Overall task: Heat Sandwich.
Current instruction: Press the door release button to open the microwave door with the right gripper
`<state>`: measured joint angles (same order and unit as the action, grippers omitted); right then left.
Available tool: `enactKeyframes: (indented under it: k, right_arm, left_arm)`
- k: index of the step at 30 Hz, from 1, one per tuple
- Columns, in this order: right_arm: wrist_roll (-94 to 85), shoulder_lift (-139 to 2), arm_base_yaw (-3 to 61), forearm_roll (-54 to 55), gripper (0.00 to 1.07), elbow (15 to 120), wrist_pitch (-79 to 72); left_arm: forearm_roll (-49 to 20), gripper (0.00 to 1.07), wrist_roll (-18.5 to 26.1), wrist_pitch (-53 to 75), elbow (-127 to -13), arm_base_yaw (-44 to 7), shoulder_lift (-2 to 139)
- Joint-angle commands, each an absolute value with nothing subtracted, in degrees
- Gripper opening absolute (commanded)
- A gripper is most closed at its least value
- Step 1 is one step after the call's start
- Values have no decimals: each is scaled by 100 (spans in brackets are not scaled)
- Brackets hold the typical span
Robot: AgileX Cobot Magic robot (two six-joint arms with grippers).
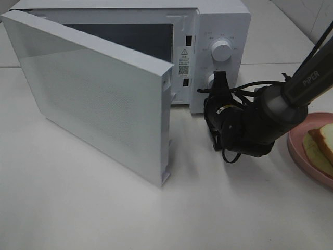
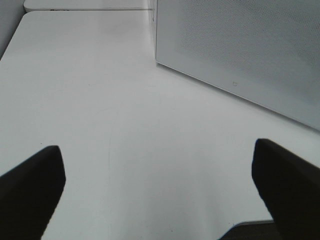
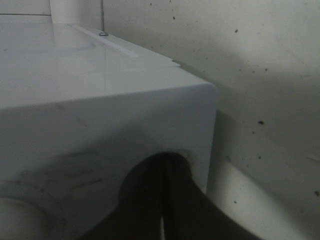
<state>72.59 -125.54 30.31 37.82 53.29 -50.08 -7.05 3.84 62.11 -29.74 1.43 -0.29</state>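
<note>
Where the microwave (image 1: 223,23) stands, tabletop (image 1: 78,208) is white.

A plain white tabletop (image 1: 78,208), with a pale speckled wall (image 3: 270,60) behind.

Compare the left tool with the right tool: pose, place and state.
The left tool has its jaws spread wide, while the right tool is shut. The left tool hangs over the table beside the open microwave door, whereas the right tool points at the microwave's control panel. Both are dark and hold nothing. The sandwich lies on its plate.
</note>
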Motion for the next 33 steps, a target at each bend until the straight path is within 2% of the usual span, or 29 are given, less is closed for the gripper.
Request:
enactKeyframes:
  k: [1, 21, 33]
  right_arm:
    - [7196, -12531, 2727, 3272, 0, 5827, -6182]
    - [7305, -12250, 2727, 3272, 1, 5695, -5208]
    - [7695, -11809, 2744, 3042, 2, 4882, -4641]
  left_arm:
    - [-733, 96, 361, 6136, -2962, 120, -160]
    - [-733, 96, 361, 6136, -2962, 120, -160]
    - [-733, 96, 361, 6136, -2962, 120, -160]
